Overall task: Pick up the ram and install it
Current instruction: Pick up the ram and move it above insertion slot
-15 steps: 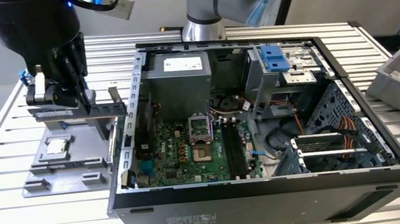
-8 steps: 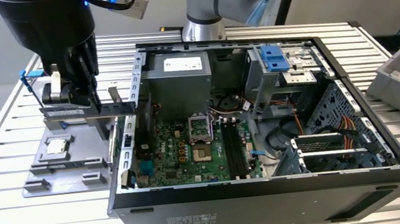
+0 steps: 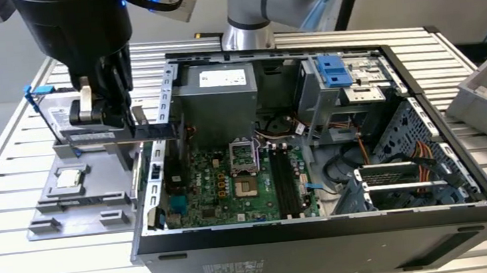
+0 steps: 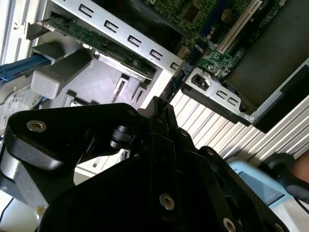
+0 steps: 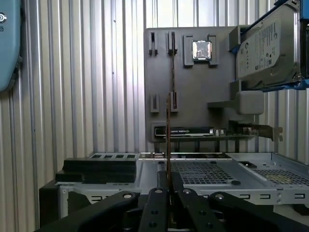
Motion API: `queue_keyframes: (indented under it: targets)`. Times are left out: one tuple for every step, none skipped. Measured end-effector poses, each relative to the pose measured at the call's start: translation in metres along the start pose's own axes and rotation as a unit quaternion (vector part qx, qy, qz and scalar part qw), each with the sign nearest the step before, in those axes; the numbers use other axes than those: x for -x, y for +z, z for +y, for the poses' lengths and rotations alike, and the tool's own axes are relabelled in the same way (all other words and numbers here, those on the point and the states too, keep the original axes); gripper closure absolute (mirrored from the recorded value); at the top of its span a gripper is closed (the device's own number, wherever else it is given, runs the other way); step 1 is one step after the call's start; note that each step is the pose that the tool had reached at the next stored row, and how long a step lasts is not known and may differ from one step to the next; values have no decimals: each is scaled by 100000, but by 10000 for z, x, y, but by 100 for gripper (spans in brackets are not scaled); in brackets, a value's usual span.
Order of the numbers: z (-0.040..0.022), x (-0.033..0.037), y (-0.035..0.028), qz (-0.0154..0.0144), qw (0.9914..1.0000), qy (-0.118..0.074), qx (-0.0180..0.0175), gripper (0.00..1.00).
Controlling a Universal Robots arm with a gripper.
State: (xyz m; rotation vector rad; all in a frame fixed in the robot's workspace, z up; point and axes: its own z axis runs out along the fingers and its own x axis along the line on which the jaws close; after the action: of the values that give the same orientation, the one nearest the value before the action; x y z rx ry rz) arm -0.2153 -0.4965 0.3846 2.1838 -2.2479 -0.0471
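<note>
The hand (image 5: 167, 182) is clamping the ram (image 5: 168, 137), seen edge-on as a thin line in the first wrist view, over the case (image 5: 251, 176) rim beside the gray tray (image 5: 193, 92), while the exterior view is showing the long black slots (image 3: 285, 179) farther inside the case.

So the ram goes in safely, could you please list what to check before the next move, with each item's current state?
1. The ram clamped in the gripper: ok, in the first wrist view.
2. The ram lifted off the gray holder: ok.
3. The long black slots on the motherboard free: ok, they look empty.
4. The ram above those slots: not ok, it hangs by the case wall on the exterior view's left.
5. Slot latches open: cannot tell.
</note>
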Motion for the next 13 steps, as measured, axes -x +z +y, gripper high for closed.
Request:
queue_keyframes:
  targets:
    - [-9, 0, 0, 0, 100000, -3, 1, 100]
    - [-10, 0, 0, 1, 100000, -4, 0, 100]
    - [-10, 0, 0, -1, 100000, 3, -1, 100]
    - [-10, 0, 0, -1, 100000, 8, 2, 100]
    - [-11, 0, 0, 2, 100000, 3, 3, 100]
    - [-12, 0, 0, -1, 100000, -2, 0, 100]
    - [-13, 0, 0, 1, 100000, 0, 1, 100]
    - [-13, 0, 0, 0, 100000, 0, 1, 100]
    - [-14, 0, 0, 2, 100000, -1, 3, 100]
    - [-15, 1, 0, 0, 100000, -1, 1, 100]
    - [-19, 1, 0, 0, 100000, -4, -1, 100]
    - [-25, 1, -1, -2, 100000, -12, 0, 100]
    - [-32, 2, -1, 5, 100000, -6, 3, 100]
